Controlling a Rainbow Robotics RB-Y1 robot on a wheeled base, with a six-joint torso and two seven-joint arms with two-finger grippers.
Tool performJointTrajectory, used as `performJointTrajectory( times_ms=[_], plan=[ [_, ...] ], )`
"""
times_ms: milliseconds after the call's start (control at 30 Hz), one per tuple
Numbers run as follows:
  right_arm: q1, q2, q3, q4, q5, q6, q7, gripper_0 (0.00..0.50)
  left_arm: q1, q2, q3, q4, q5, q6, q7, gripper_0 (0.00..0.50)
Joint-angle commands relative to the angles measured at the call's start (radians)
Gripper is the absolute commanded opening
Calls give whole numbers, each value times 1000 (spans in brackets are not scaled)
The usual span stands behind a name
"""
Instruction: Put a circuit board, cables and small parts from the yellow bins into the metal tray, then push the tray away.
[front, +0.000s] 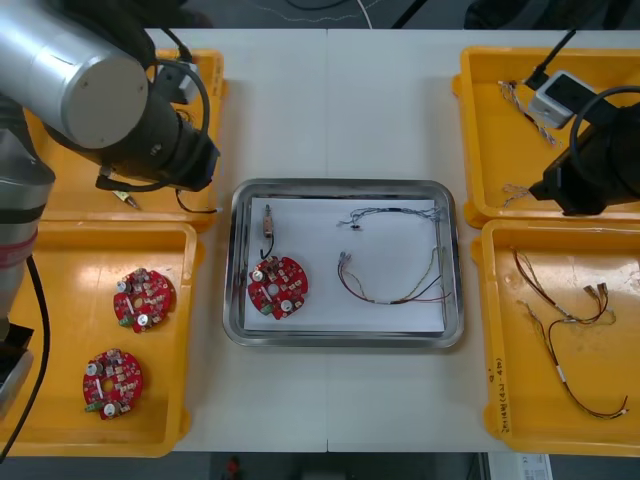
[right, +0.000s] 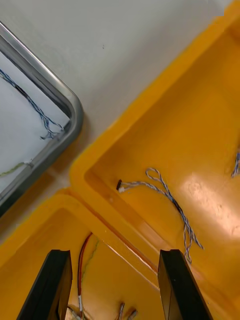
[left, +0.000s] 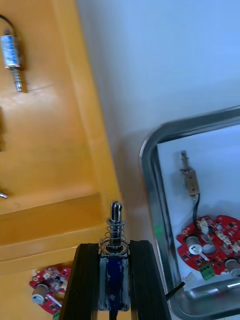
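Note:
My left gripper (left: 114, 248) is shut on a small metal part (left: 116, 222) with a blue body, a spring and a pin. It hangs over the right wall of the far-left yellow bin (left: 50, 125), near the metal tray (left: 150, 160). The tray (front: 450, 205), white inside, holds a red circuit board (front: 277, 287), a small metal part (front: 268, 222), a blue and white cable (front: 390, 213) and a red and yellow cable (front: 400, 288). My right gripper (right: 112, 262) stands open above the wall between the two right bins, nothing between its fingers.
The near-left bin (front: 60, 250) holds two circuit boards (front: 143, 297). Another small metal part (left: 12, 55) lies in the far-left bin. Blue and white cables (right: 160, 192) lie in the far-right bin (front: 500, 160), red and yellow cables (front: 570, 330) in the near-right one.

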Motion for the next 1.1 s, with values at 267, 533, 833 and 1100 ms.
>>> performJointTrajectory(
  times_ms=[267, 533, 833, 1100],
  plan=[
    [176, -60, -183, -30, 25, 3, -86, 500, -68, -88, -176, -13, -3, -24, 175, 0],
    [281, -58, -238, -40, 6, 3, -123, 500, -108, -128, -257, 91, -1, -110, 198, 0],
    [399, -43, -231, -168, -25, 3, -313, 500, -157, -173, -325, 269, 0, -225, 214, 1],
    [430, -38, -221, -174, -32, 3, -447, 500, -170, -177, -388, 386, 17, -295, 215, 3]
  ],
)
